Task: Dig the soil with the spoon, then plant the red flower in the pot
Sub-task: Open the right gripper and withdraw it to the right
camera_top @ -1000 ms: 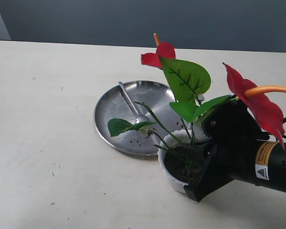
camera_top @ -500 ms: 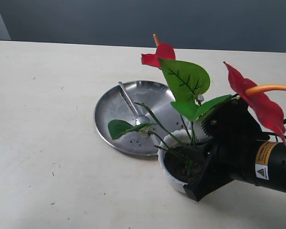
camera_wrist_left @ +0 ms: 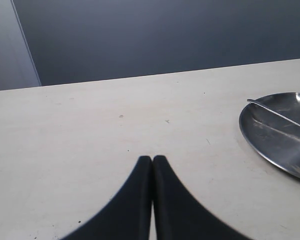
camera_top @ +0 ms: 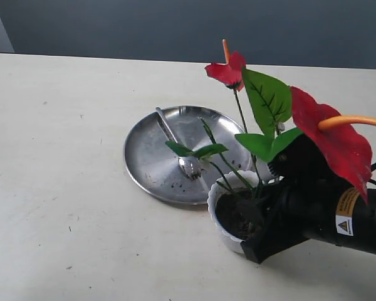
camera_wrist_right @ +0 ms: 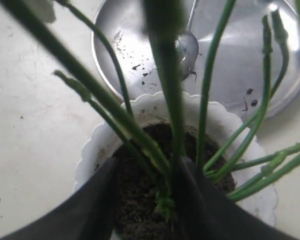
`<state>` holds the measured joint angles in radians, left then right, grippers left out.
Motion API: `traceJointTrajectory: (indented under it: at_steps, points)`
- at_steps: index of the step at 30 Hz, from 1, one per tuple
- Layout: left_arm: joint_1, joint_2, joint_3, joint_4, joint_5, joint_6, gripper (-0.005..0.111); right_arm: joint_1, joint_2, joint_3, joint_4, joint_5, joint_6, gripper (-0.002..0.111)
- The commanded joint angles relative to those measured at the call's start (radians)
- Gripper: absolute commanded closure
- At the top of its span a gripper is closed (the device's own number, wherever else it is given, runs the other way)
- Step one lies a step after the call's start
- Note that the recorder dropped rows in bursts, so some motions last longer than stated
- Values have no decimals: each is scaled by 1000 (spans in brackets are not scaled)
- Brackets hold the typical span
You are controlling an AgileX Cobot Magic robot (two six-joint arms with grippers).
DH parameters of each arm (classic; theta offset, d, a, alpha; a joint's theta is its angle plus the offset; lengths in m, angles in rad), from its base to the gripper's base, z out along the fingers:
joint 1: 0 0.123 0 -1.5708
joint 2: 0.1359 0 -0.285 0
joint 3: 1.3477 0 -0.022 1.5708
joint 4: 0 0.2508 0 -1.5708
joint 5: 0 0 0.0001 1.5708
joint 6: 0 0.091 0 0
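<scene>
The red flower [camera_top: 329, 141] stands in the white scalloped pot [camera_top: 220, 199], its green stems [camera_wrist_right: 165, 100] rising from the dark soil [camera_wrist_right: 135, 185]. My right gripper [camera_wrist_right: 146, 170] reaches down into the pot's mouth. It is open, a finger on each side of the stem base, which rests against one finger. The silver spoon [camera_top: 175, 141] lies in the steel plate [camera_top: 150, 157], its bowl [camera_wrist_right: 186, 50] near the pot. My left gripper [camera_wrist_left: 152, 159] is shut and empty over bare table, away from the pot.
Soil crumbs dot the steel plate [camera_wrist_right: 230, 65] just behind the pot. The plate's edge [camera_wrist_left: 275, 135] and the spoon handle [camera_wrist_left: 280, 115] show in the left wrist view. A dark wall runs behind the table.
The flower has swung to the right and stands more upright. Its low leaf has lifted off the plate and uncovered the spoon's bowl. The right arm has hardly moved.
</scene>
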<state>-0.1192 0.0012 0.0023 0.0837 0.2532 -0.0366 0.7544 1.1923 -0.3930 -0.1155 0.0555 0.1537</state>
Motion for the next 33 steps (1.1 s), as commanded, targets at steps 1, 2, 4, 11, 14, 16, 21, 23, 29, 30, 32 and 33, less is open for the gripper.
traceJointTrajectory:
  at_steps: [1,2,4,11,14,16,21,23,29,30,32,33]
  points:
    - [-5,-1,-2,1,-14,-6,106,3,2,7,20,99,3,73]
    - [-5,-1,-2,1,-14,-6,106,3,-5,7,20,104,3,73]
    - [-5,-1,-2,1,-14,-6,106,3,-25,7,20,101,3,73]
    - [-5,-1,-2,1,-14,-6,106,3,-112,7,20,91,3,73]
    - [-5,-1,-2,1,-14,-6,106,3,-124,7,20,89,3,73]
    - [-5,-1,-2,1,-14,-6,106,3,-124,7,20,96,3,73]
    - [-5,-1,-2,1,-14,-6,106,3,-134,7,52,109,3,73]
    - [-5,-1,-2,1,-14,-6,106,3,-188,7,73,163,3,75]
    - [-5,-1,-2,1,-14,-6,106,3,-440,7,126,363,3,85]
    - [-5,-1,-2,1,-14,-6,106,3,-467,7,123,376,3,85]
    - [-5,-1,-2,1,-14,-6,106,3,-492,7,125,397,3,85]
    - [-5,-1,-2,1,-14,-6,106,3,-497,7,125,408,3,85]
